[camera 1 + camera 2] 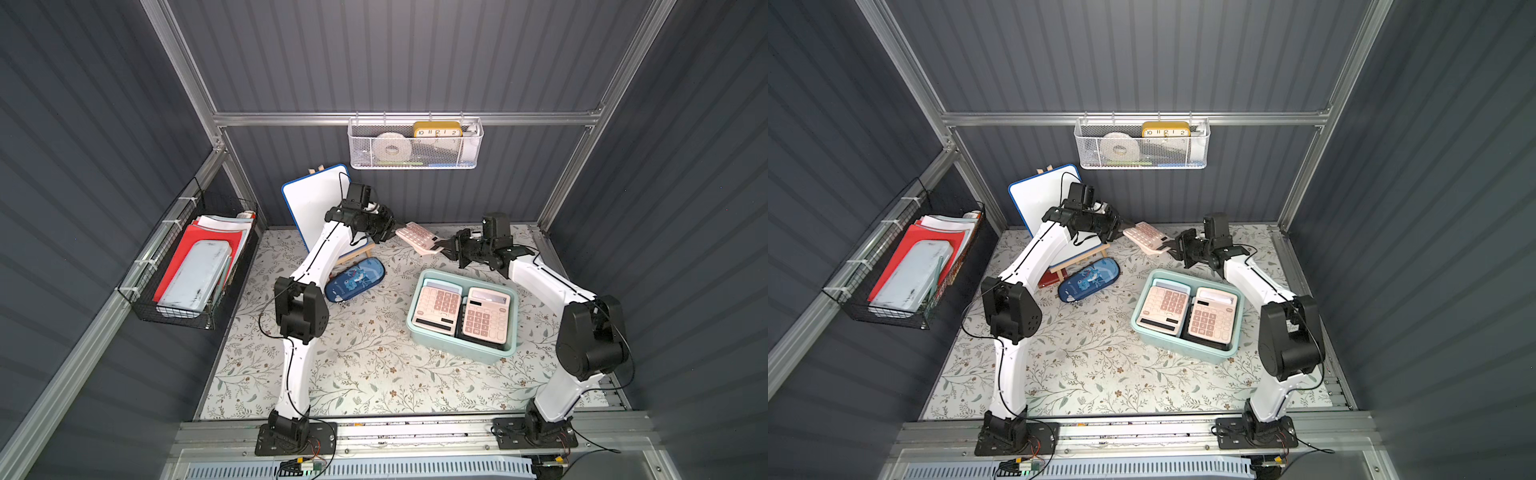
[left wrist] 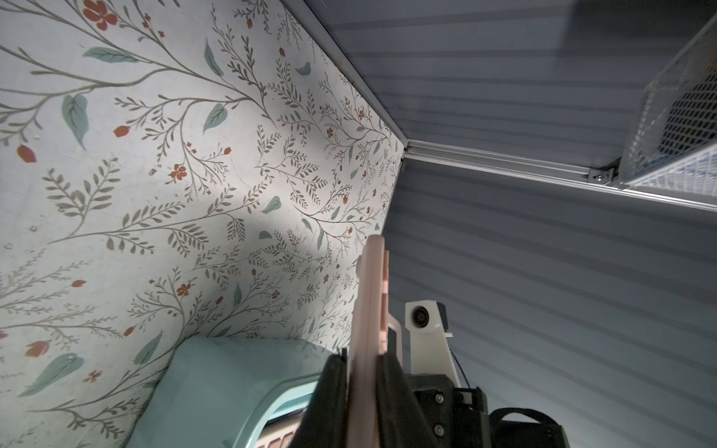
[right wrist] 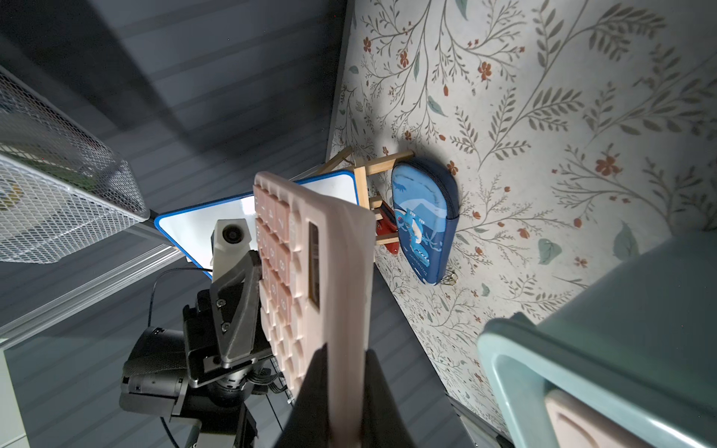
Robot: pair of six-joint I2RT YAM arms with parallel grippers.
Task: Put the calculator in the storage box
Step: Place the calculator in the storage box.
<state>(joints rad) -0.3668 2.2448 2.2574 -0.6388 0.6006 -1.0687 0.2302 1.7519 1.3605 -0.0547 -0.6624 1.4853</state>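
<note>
Left claw point(image 1: 397, 228) and right claw point(image 1: 441, 250) each clamp an opposite end of the pink calculator point(image 1: 417, 237). I see it held tilted in the air, clear of the table, just behind the storage box point(image 1: 461, 352) and not in it. Two other calculators point(image 1: 438, 305) lie side by side in that tub. Farther back stands a whiteboard point(image 1: 311, 199), and a mesh basket point(image 1: 415, 157) hangs on the rear wall.
</note>
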